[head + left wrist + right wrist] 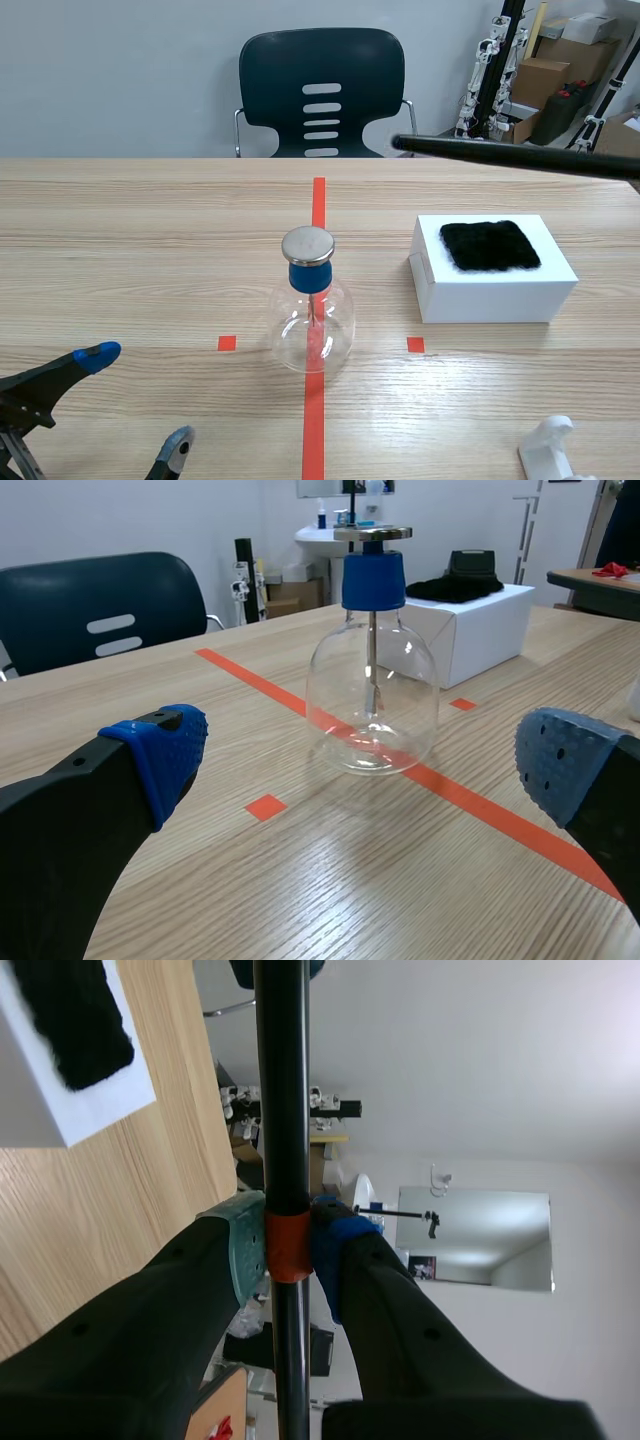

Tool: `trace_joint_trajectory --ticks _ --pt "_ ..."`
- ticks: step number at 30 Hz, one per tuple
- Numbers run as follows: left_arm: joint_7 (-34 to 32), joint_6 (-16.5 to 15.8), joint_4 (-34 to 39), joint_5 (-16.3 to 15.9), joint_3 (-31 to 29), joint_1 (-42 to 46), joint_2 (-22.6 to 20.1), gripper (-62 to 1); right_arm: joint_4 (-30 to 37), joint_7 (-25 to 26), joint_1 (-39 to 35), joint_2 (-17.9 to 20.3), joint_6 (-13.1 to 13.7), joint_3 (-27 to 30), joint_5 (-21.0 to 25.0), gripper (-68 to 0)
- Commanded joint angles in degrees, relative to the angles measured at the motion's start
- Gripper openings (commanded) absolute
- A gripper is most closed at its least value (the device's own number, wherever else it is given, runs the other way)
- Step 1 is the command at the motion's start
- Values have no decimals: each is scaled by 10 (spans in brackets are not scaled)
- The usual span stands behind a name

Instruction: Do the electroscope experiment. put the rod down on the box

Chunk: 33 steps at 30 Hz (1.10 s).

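Note:
A black rod (520, 155) runs level above the table, coming in from the right over the white box (500, 290). A black fur cloth (490, 245) lies on top of the box. In the right wrist view my right gripper (290, 1245) is shut on the rod (282, 1080) at its orange band, and the white box (40, 1100) shows beside it. The glass flask electroscope (313, 315), with a blue stopper and a metal disc, stands on the centre tape line. My left gripper (135, 400) is open near the table's front left, with the flask (372, 700) ahead of it.
A dark chair (322, 92) stands behind the far table edge. Cardboard boxes and white robot parts are at the back right. A white plastic holder (548, 450) lies on the table at the front right.

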Motion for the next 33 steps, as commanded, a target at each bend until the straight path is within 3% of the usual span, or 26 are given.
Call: trace_joint_trajectory --ticks 1,5,10,19,28,33 --pt "-12 -2 7 -3 -1 0 0 14 9 -24 -3 30 -7 -21 7 -665" --pt "-12 -2 7 -3 -1 0 0 14 9 -83 -2 84 0 -76 4 -665" --pt "-12 -2 7 -3 -1 0 0 14 9 -143 -2 133 51 -134 4 -665" --pt "-12 -2 7 -3 -1 0 0 14 9 -300 -1 241 121 -247 23 -665" --pt "-12 -2 7 -3 -1 0 0 14 9 -449 34 339 171 -335 110 -665" --pt "-12 -2 7 -3 -1 0 0 14 4 -515 77 351 236 -370 170 -665"
